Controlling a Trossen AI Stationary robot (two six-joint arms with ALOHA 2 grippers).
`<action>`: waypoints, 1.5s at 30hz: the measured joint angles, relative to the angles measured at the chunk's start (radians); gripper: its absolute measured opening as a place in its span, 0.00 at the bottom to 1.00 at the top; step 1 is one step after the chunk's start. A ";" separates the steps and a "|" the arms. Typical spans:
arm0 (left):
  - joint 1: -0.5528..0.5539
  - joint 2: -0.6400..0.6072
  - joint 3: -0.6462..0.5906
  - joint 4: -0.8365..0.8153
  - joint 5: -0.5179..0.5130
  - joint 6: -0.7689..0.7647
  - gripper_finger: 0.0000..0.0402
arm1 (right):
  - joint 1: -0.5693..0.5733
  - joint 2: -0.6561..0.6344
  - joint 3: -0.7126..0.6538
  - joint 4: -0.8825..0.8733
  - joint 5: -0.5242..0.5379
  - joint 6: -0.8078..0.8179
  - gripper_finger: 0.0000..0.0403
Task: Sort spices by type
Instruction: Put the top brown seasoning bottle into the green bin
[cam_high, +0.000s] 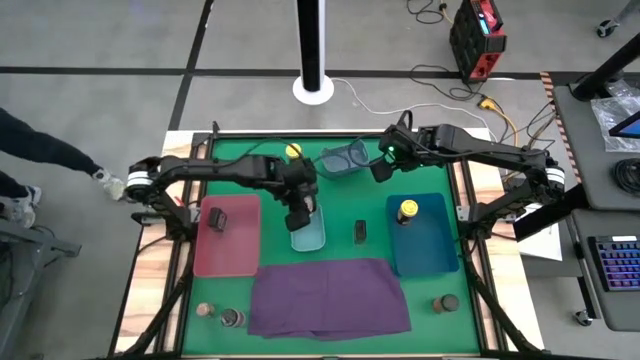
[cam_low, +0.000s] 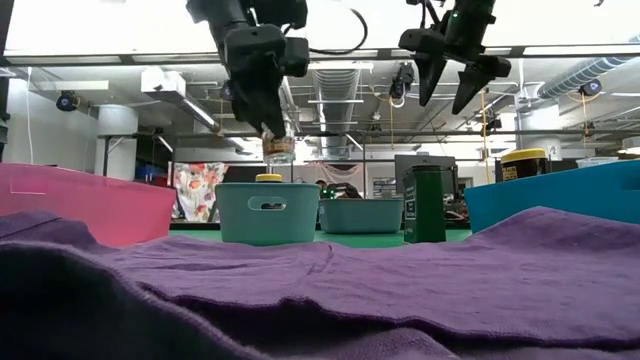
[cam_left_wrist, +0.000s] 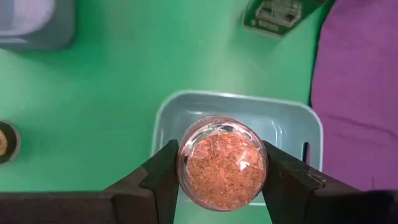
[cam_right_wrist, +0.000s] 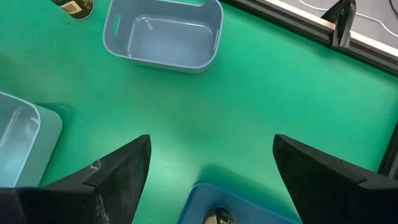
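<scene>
Gripping a brownish-pink spice jar (cam_left_wrist: 222, 163) between both fingers, the left gripper (cam_high: 299, 212) is hovering above the light-blue bin (cam_high: 310, 236); the right gripper (cam_low: 451, 82) is hanging wide open, empty.

A jar (cam_left_wrist: 222, 163) sits between my left fingers (cam_left_wrist: 163, 177), directly above a small bin (cam_left_wrist: 292, 121). A cloth (cam_left_wrist: 360, 106) lies beside that bin. Between my spread right fingers (cam_right_wrist: 118, 171), table (cam_right_wrist: 205, 124); another bin (cam_right_wrist: 165, 34) lies beyond them.

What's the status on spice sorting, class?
Left gripper shut on clear jar of orange-brown spice, above pale blue bin. Right gripper open, raised. Nothing blocking.
</scene>
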 joint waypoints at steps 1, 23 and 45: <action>-0.010 0.005 -0.006 0.001 0.000 -0.004 0.40 | 0.000 0.000 0.000 0.000 0.000 0.000 0.81; -0.075 0.076 -0.101 0.126 -0.120 -0.012 0.40 | 0.000 -0.001 0.000 0.005 0.000 -0.018 0.81; -0.075 0.145 -0.121 0.157 -0.173 -0.028 0.40 | 0.000 0.000 0.000 0.006 0.001 -0.027 0.80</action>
